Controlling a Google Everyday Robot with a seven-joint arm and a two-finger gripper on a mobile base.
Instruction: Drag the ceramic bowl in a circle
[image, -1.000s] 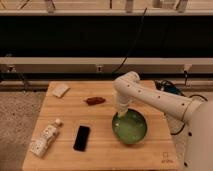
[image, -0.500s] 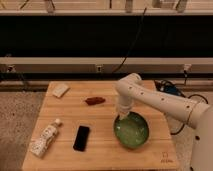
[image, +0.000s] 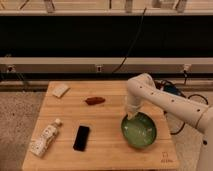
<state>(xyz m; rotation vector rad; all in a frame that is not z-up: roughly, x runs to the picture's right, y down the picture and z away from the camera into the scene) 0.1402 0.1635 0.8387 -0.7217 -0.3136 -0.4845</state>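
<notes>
**While the bowl creeps sideways, the drag is under way**

Since a second ago, the ceramic bowl (image: 140, 132) has slid a little toward 3 o'clock across the desk (image: 107, 122), and the gripper (image: 131, 116) has gone with it. I read that as the drag running rather than just starting. How much of the circle is already traced I cannot judge from here.

The bowl sits upright in the desk's 4 o'clock quarter, near the right edge. It is well apart from the black phone (image: 81, 138) and from the bottle (image: 45, 139) down at 8 o'clock.

The gripper hangs from the white arm (image: 150, 92) and meets the bowl at roughly 10 o'clock on its rim. The fingers are together. Whether they pinch the rim or only press against the inner wall I cannot tell.

With the right edge this close, I would curve the next stretch of the arc back toward 9 o'clock so the bowl stays on the wood.
</notes>
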